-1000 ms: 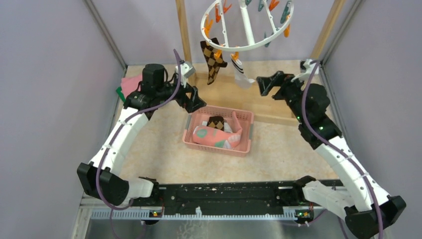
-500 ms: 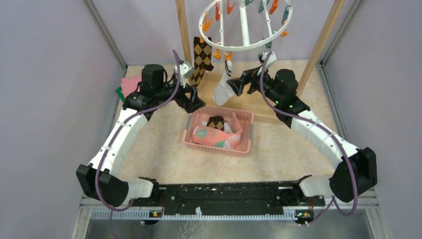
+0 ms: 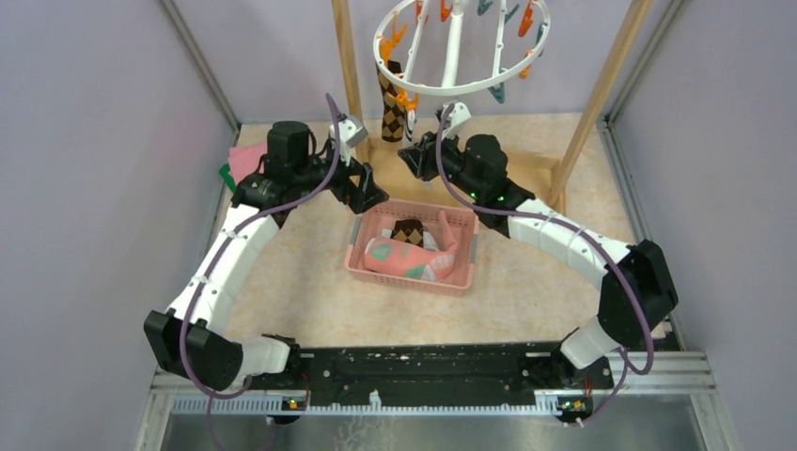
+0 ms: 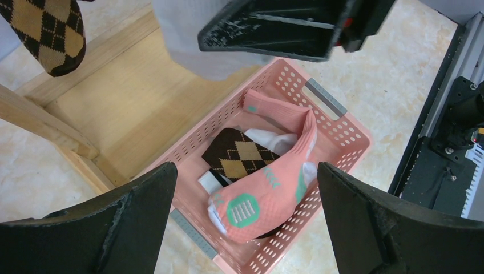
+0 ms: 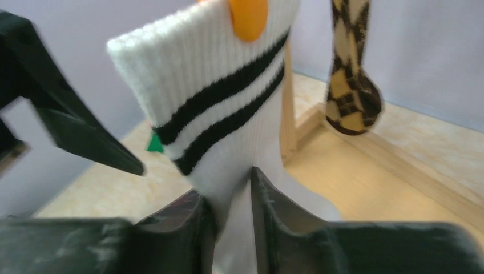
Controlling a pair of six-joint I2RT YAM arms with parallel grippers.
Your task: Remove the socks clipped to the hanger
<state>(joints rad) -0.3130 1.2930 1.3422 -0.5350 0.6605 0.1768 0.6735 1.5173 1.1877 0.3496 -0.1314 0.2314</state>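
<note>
1. The hanger (image 3: 453, 52), a white ring with orange and teal clips, hangs above the far edge of the desk (image 3: 310, 282), between two wooden posts (image 3: 346, 66).
2. Two socks are clipped to its near-left side. One is the hanging argyle sock (image 3: 390, 111), brown and tan. Near it is the striped sock (image 5: 222, 108), white with two black bands at the cuff.
3. An orange clip (image 5: 247, 16) grips the top edge of the striped sock's cuff.
4. The right end effector (image 5: 231, 188) reaches up under the ring and pinches the striped sock below the black bands, with one finger pressed on each side of the fabric.
5. The left end effector (image 4: 246, 168) is spread wide and holds nothing. It hovers over the far-left corner of the pink basket (image 4: 342, 131), near the right end effector.
6. The basket sits mid-desk. It holds a pink sock (image 4: 257, 202) with teal patches, which lies over a second argyle sock (image 4: 240, 155) and a white sock (image 4: 274, 138).
7. A short line of teal print (image 4: 270, 177) runs along the pink sock, too small to read.
8. Folded pink and green cloths (image 3: 246, 160) lie at the desk's far-left corner, beside the left arm.
</note>
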